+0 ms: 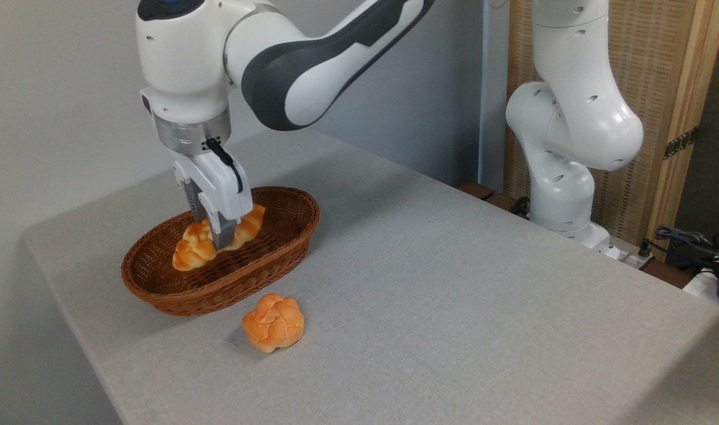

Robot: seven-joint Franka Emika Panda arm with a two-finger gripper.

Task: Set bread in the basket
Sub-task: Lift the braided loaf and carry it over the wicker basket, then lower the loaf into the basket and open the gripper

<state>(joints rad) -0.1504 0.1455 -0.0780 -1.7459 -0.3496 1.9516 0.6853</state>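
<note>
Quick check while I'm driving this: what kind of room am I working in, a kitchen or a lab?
Most likely a robotics lab or test bench, not a kitchen. The arm's base is mounted beside a plain grey table, loose cables lie at the right, and the only props are a basket, a loaf and a roll.

Glossy white rounded arm (pixel 312 65) with dark grey panels, silver wrist ring, black cable at tool (pixel 215 233)

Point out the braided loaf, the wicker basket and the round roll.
braided loaf (pixel 189 252): fixed camera view, on its glossy left end, clear of the claw.
wicker basket (pixel 229 287): fixed camera view, on the near outer wall.
round roll (pixel 274 322): fixed camera view, on its knotted top, on the table.
</note>
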